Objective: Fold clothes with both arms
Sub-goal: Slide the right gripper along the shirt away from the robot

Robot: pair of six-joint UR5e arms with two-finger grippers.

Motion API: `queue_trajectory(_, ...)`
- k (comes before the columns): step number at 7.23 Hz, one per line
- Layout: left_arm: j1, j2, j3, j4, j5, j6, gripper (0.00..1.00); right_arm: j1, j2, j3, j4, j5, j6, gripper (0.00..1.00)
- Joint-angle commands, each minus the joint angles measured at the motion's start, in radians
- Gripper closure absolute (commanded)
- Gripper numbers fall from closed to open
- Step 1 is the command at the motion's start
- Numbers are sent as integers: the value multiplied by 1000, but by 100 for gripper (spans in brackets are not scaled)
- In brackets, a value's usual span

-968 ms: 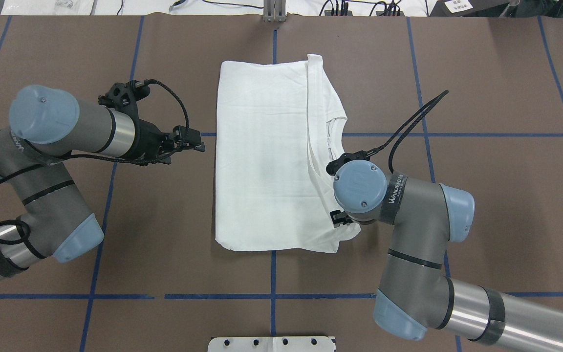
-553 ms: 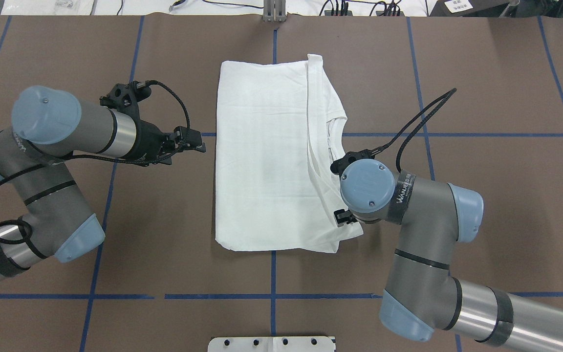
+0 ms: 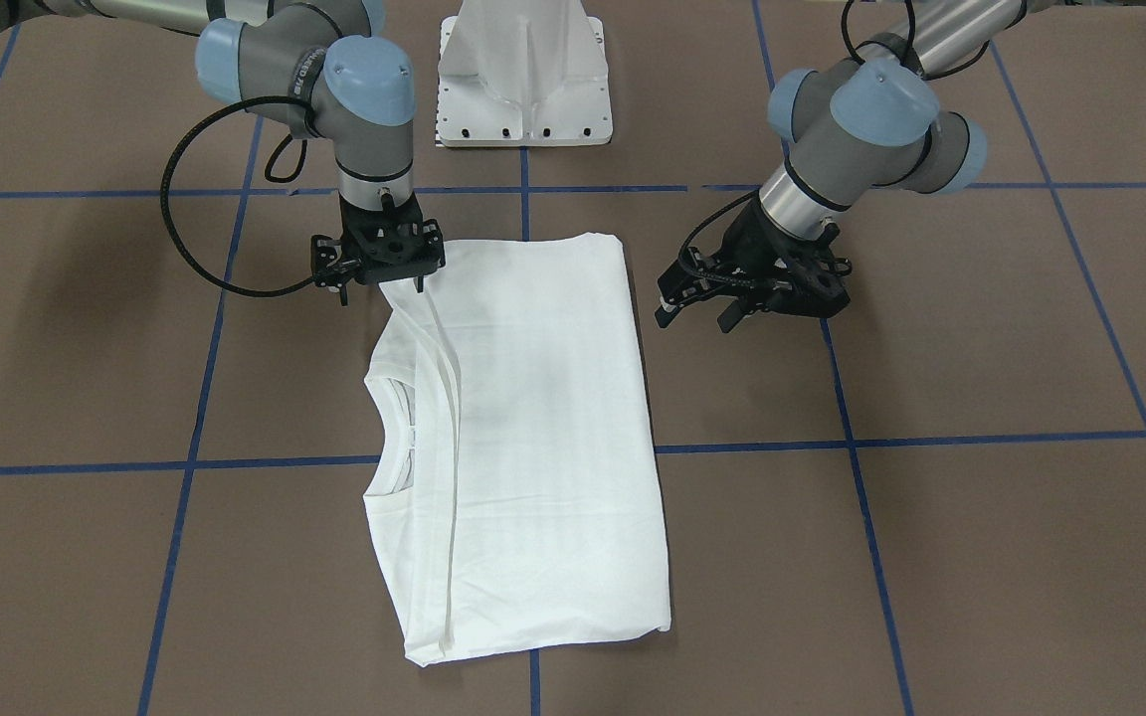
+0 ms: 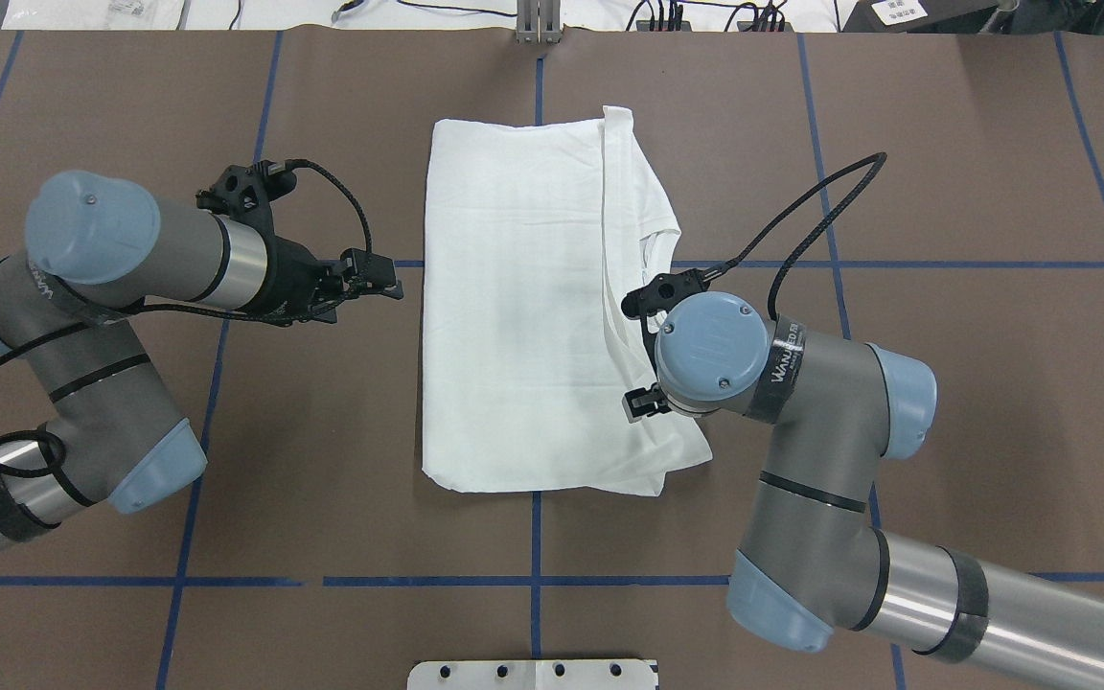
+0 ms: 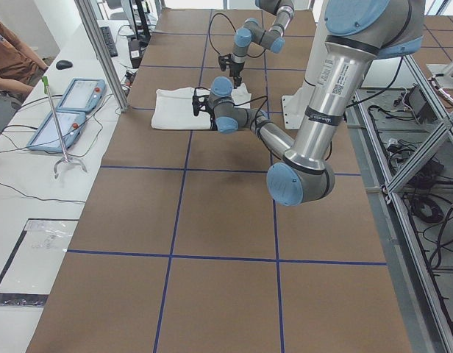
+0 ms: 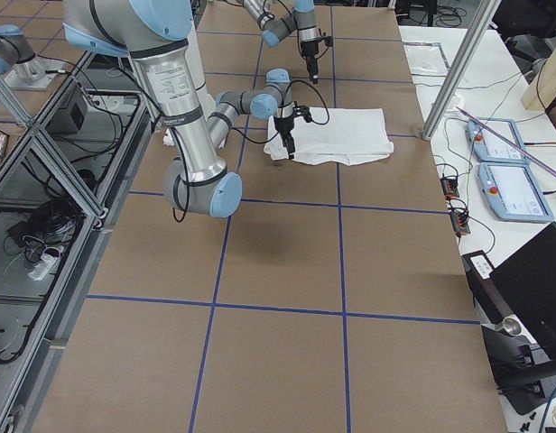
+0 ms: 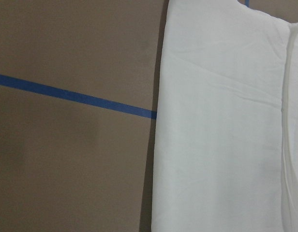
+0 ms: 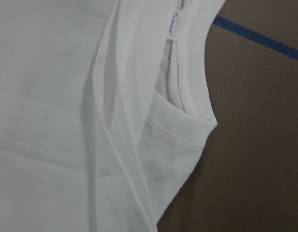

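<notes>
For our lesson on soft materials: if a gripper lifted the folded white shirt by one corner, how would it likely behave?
The shirt would probably droop and unfold: it lies in thin, loose layers. It looks light, given soft creases near the collar. Pushed, it would likely bunch rather than slide whole on the matte brown table.

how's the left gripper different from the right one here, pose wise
The left gripper reaches in slanted, but still mostly downward; the right gripper points straight down. The left gripper is off the shirt, over bare table; the right gripper is at a shirt corner on the collar side. Both look open.
</notes>
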Motion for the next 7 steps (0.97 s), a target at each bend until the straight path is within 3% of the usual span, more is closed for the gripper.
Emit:
queue_trajectory(1,0,-2,8,-1,0,1,0,15,103,-80,14,-26,-51,0)
queue_trajectory(5,0,0,47,-62,0,4,0,35,189,-204,19,-90,-76,0)
queue_trajectory(7,0,-6,57,-81,-2,4,0,47,201,-275,78,-95,-77,0)
